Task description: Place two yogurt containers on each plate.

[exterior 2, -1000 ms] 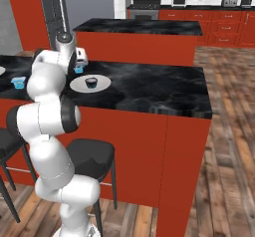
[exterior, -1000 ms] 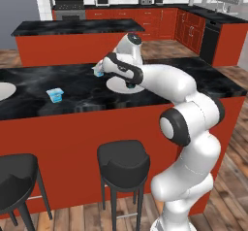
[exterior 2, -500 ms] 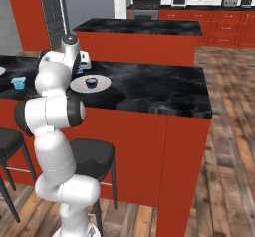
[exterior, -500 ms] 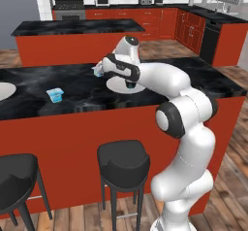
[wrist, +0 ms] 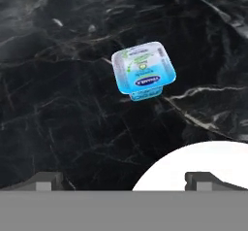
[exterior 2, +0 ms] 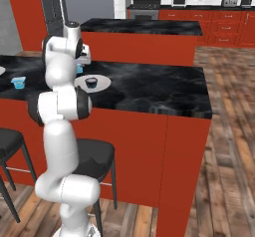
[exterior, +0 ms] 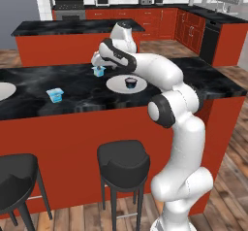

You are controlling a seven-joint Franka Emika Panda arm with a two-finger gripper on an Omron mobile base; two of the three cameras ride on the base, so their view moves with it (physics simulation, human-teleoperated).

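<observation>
Target tub: we take the yogurt tub (wrist: 144,71) lying alone on the black counter (wrist: 58,104) as our next pick; in the left base view it sits at (exterior: 99,71), just beyond the plate's far-left edge.
Pincer: our gripper (wrist: 123,179) hangs above the counter with its two tips spread wide and nothing between them.
Direction: in the hand view the tub lies ahead of the tips, up the picture and a little right of the midline, apart from both.
Long axis: the tub's top is a rounded square turned slightly, so we see no clear long side; either pair of flat sides should suit the tips.
Plate: the near plate (exterior: 117,85) touches neither tub nor tips, and already carries one dark-based tub (exterior: 131,82).
Other tub: another (exterior: 55,95) sits well to the left on the counter.
Our judgement: we need to move forward and then descend.
</observation>
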